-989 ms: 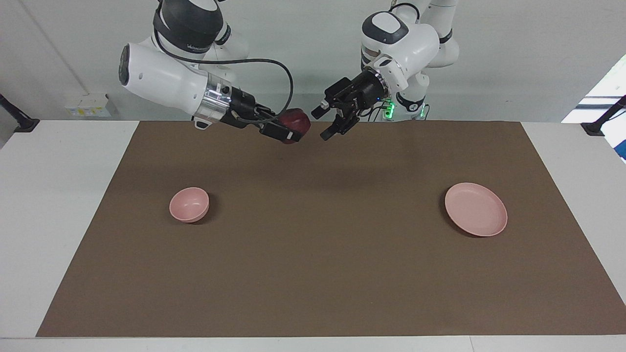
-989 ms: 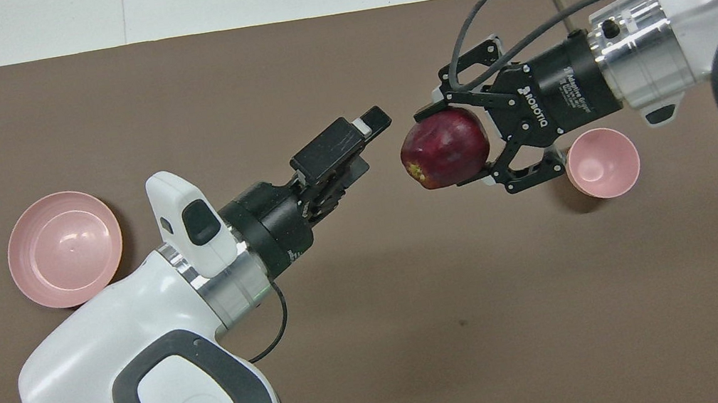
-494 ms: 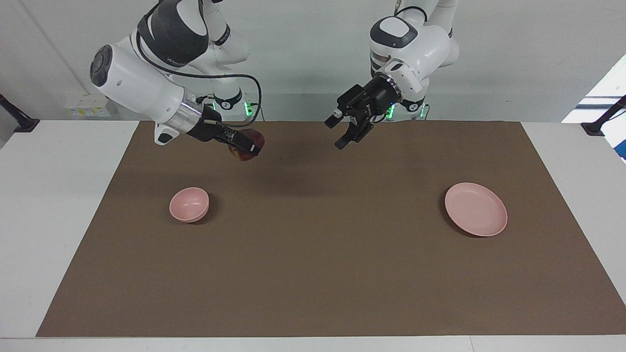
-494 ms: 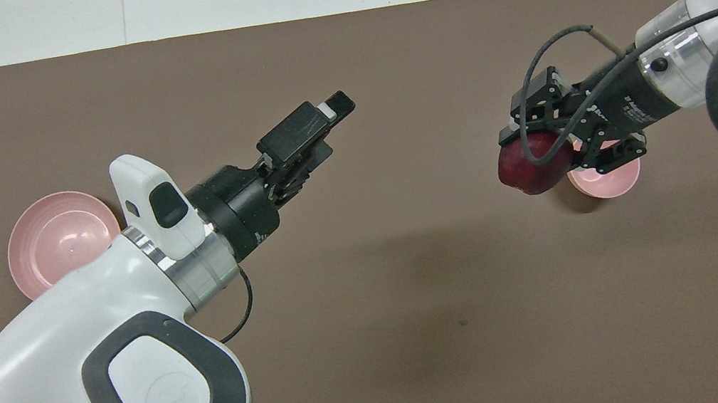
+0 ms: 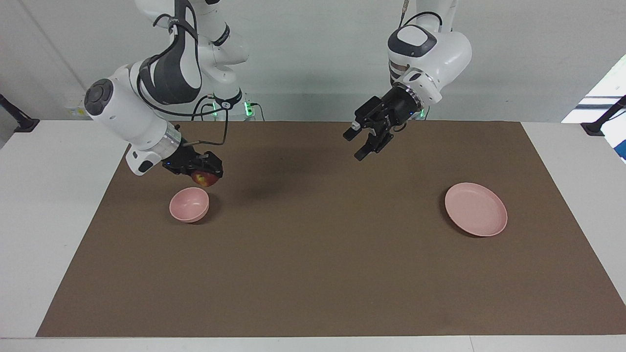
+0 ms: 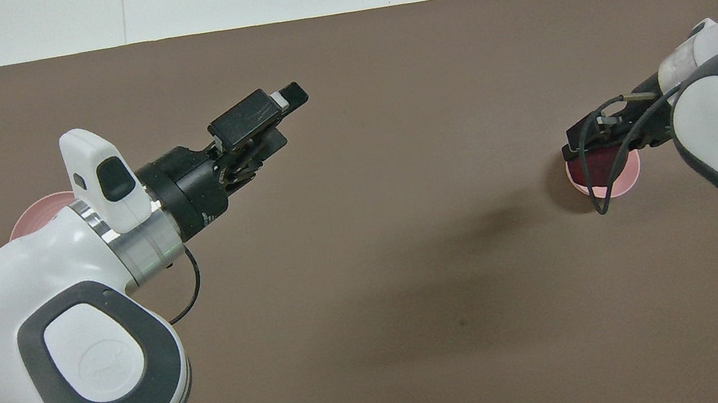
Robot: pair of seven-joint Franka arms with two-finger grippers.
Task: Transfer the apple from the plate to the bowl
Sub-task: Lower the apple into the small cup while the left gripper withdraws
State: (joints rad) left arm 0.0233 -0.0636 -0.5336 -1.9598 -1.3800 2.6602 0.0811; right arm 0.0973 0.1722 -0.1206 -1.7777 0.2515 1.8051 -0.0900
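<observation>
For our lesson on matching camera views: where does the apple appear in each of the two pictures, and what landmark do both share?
Facing view: the apple is in the right gripper, just above the bowl, at the right arm's end of the table.
Overhead view: the apple shows dark red over the bowl, partly hidden by the right gripper.
Shared landmark: the bowl.

Pretty plain setup: a white table (image 5: 58, 205) with a big brown mat (image 5: 323, 274) covering most of the top. A bare pale grey wall (image 5: 528, 54) runs along the back, with a small white socket box (image 5: 87, 105) low on it. Bright daylight comes in from a window (image 5: 604, 100) at one edge. Black clamps (image 5: 602, 121) sit at the table corners.
</observation>
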